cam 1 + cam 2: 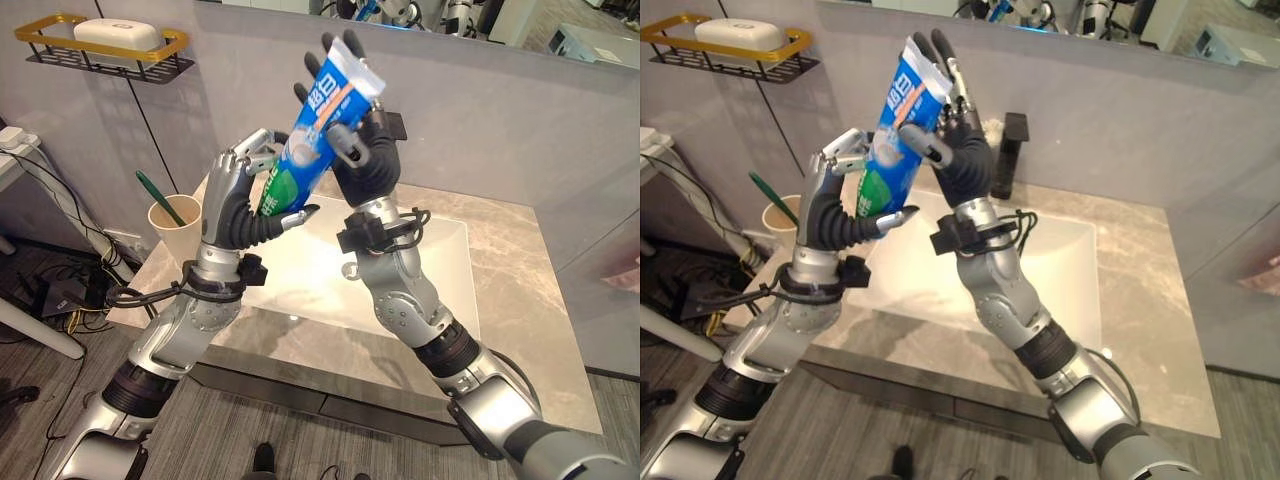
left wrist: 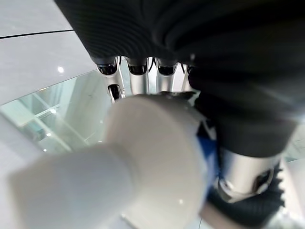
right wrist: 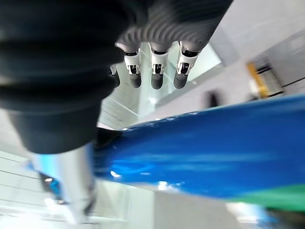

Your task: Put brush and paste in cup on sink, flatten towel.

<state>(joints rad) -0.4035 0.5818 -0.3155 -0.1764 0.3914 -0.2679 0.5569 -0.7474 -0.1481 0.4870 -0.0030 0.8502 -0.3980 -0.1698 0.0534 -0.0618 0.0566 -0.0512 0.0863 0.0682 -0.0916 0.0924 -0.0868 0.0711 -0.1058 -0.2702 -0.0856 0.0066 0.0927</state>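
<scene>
Paste step: tube [image 1: 318, 130] held up over sink [image 1: 420, 262], my left hand [image 1: 240, 205] fingers curled round it, right hand [image 1: 362, 150] fingers still spread open. Nxt: right closes on tube, left lowers it cap-down into cup [image 1: 176, 226] w/ brush [image 1: 160, 198] on worktop [image 1: 515, 290].

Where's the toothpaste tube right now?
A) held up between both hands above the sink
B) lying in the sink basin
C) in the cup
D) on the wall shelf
A: the toothpaste tube is raised over the sink, with the left hand at its lower end and the right hand at its upper part.
</scene>
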